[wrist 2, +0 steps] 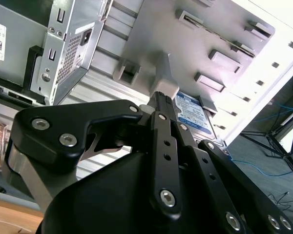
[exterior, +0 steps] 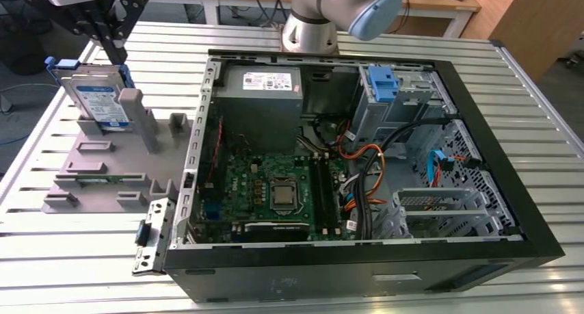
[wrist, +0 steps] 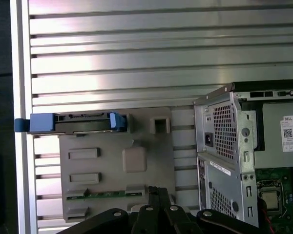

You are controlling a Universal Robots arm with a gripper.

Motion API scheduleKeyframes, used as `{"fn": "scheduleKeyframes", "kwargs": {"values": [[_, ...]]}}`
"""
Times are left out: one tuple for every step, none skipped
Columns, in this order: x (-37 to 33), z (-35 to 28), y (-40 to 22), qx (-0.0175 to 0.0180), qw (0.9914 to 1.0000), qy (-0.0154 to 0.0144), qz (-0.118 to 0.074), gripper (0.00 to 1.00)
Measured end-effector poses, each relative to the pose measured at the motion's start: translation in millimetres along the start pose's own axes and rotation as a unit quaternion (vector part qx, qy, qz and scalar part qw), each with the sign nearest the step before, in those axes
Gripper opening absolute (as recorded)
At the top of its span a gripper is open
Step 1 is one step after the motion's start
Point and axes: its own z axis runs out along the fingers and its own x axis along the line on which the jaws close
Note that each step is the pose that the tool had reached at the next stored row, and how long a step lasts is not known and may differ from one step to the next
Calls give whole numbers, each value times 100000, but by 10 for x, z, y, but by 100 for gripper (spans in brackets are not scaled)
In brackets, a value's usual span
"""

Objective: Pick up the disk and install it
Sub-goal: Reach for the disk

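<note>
**Q:** Where was the disk located?

**A:** The disk [exterior: 96, 98] was seen standing on edge in a slot of the grey holder [exterior: 91, 165], at the end nearest the gripper [exterior: 119, 58]. The holder was laid on the slatted tabletop [exterior: 82, 259], at the exterior view's left of the open computer case [exterior: 538, 249]. Blue rails were shown along the disk's edges, and a labelled face was turned toward the exterior camera. A green memory module [exterior: 96, 179] was seated in another slot of the same holder.

**Q:** How were the fingers set?

**A:** In the first wrist view the fingers [wrist: 153, 195] were seen closed against each other, with nothing held between them. In the exterior view the gripper was shown just above the disk's upper corner, on the side toward the case. Whether contact was made could not be told.

**Q:** What was recorded inside the case?

**A:** A grey power supply [exterior: 260, 95] was mounted at the far wall, a blue clip [exterior: 383, 85] was seated in the drive bay beside it, and the green motherboard [exterior: 273, 191] was exposed below.
</note>
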Motion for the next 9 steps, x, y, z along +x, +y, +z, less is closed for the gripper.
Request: {"fn": "scheduleKeyframes", "kwargs": {"values": [[11, -1, -1, 1, 100000, 2, -1, 11], [22, -1, -2, 1, 100000, 3, -1, 11], [32, -1, -3, 5, 100000, 5, -3, 11], [37, -1, -3, 2, 100000, 6, -3, 11], [39, -1, -3, 2, 100000, 1, -10, 11], [41, -2, -3, 3, 100000, 3, -10, 11], [44, -2, -3, 1, 100000, 3, -4, 11], [50, -2, -4, 2, 100000, 0, 0, 11], [56, -2, -4, 0, 100000, 1, 3, 11]]}}
